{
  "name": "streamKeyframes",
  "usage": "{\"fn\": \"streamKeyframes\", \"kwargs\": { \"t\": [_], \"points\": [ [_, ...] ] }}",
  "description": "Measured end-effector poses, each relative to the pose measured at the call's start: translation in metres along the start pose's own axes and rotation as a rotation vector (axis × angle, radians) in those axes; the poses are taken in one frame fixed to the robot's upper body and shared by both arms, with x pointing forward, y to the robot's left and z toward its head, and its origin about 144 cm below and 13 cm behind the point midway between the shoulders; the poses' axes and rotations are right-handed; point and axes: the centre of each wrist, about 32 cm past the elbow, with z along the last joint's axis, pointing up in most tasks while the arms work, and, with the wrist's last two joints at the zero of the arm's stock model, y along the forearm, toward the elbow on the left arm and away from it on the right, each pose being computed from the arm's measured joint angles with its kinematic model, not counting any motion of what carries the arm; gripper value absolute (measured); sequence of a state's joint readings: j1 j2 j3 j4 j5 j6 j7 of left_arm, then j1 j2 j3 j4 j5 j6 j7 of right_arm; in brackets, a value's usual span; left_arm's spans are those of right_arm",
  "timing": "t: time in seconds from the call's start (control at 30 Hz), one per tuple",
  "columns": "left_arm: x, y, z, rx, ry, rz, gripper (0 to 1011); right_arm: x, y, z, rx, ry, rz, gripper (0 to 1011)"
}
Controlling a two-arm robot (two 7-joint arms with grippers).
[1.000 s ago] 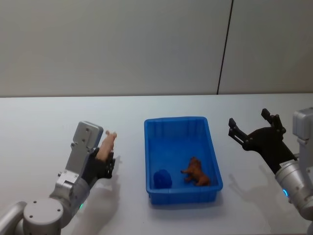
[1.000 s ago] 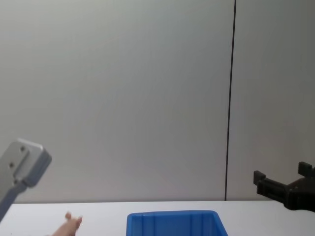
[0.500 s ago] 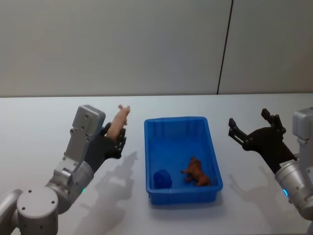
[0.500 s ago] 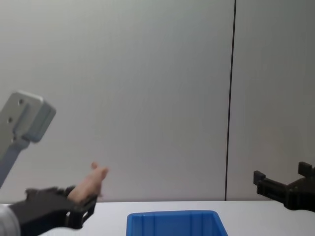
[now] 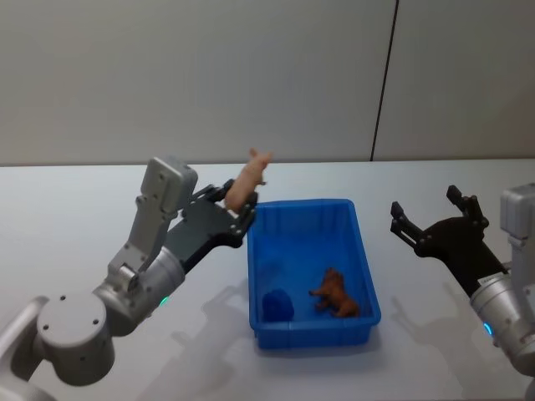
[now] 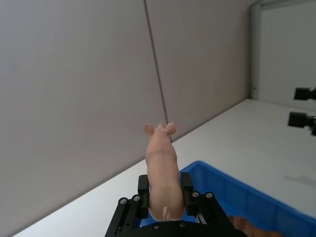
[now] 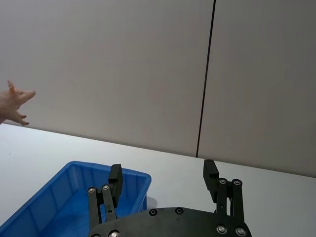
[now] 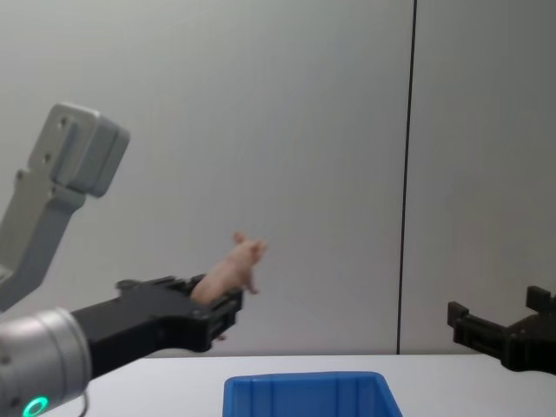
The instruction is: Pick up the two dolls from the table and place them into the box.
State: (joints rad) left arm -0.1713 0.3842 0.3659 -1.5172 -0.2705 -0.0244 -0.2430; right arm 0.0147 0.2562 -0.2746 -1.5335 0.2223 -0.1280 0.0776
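My left gripper (image 5: 236, 207) (image 6: 164, 193) (image 8: 219, 309) is shut on a pink pig doll (image 5: 248, 178) (image 6: 161, 169) (image 8: 231, 268) (image 7: 14, 102), held in the air just left of the far-left corner of the blue box (image 5: 362, 271) (image 8: 304, 388) (image 7: 54, 195) (image 6: 247, 195). A brown animal doll (image 5: 336, 294) (image 6: 252, 225) lies inside the box near its front right. My right gripper (image 5: 431, 220) (image 7: 163, 183) (image 8: 501, 321) hangs open to the right of the box, with nothing between its fingers.
The box stands on the white table (image 5: 75, 209). A dark blue rounded object (image 5: 277, 305) lies inside the box at its front left. A grey wall with a dark vertical seam (image 5: 383, 79) rises behind the table.
My left arm has lifted the pig doll up off the table and carried it rightward to the box's far-left corner. The right arm has stayed still.
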Motion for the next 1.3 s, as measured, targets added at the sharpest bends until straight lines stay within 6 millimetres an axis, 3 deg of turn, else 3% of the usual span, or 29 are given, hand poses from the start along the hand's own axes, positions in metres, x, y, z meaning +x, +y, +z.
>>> {"fn": "streamKeyframes", "kwargs": {
  "t": [0.47, 1.0, 1.13, 1.3],
  "points": [
    [0.002, -0.03, 0.005, -0.059, 0.052, -0.21, 412, 0.0, 0.0, 0.0, 0.0, 0.0, 0.0, 1001],
    [0.0, -0.046, 0.004, -0.04, 0.095, -0.311, 922, 0.0, 0.0, 0.0, 0.0, 0.0, 0.0, 1001],
    [-0.001, -0.044, 0.004, -0.037, 0.089, -0.291, 1001, 0.0, 0.0, 0.0, 0.0, 0.0, 0.0, 1001],
    [-0.001, -0.039, 0.006, -0.044, 0.064, -0.255, 1001, 0.0, 0.0, 0.0, 0.0, 0.0, 0.0, 1001]
  ]
}}
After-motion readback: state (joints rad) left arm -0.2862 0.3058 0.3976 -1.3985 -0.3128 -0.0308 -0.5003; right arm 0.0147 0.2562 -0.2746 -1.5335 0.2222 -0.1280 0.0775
